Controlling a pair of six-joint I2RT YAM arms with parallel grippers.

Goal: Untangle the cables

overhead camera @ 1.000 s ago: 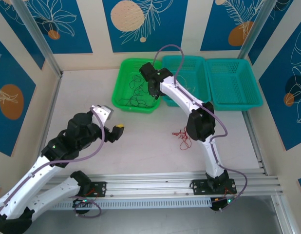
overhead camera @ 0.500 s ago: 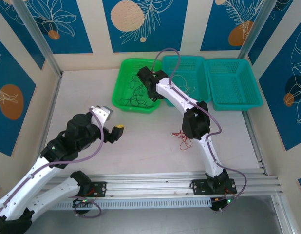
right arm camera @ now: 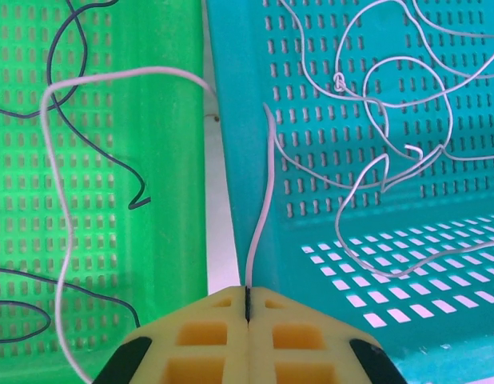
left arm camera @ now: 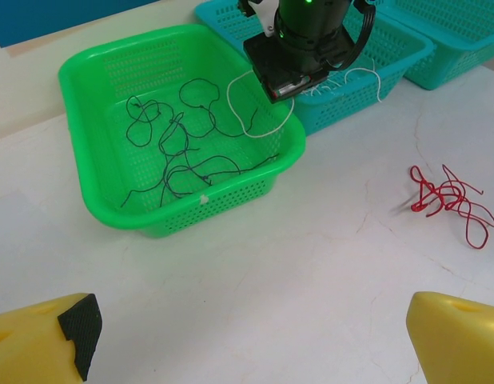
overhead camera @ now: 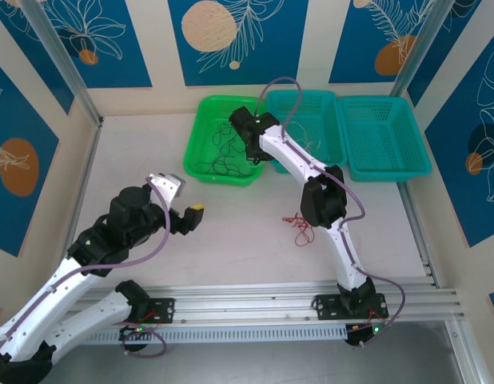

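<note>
Right wrist: cable (right arm camera: pixel 260 232) within end effector (right arm camera: pixel 248 300)

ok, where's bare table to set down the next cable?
Free: white table left of the green plastic basket; the strip between that basket and the red wire tangle. Crowded: the basket's right rim, where the right gripper pinches a white wire.

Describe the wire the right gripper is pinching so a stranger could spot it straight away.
Start at the green basket at the far edge of the table, left of the teal baskets. At its right rim the right gripper is shut on a white wire looping over the green mesh. The other wires there are all dark.
</note>
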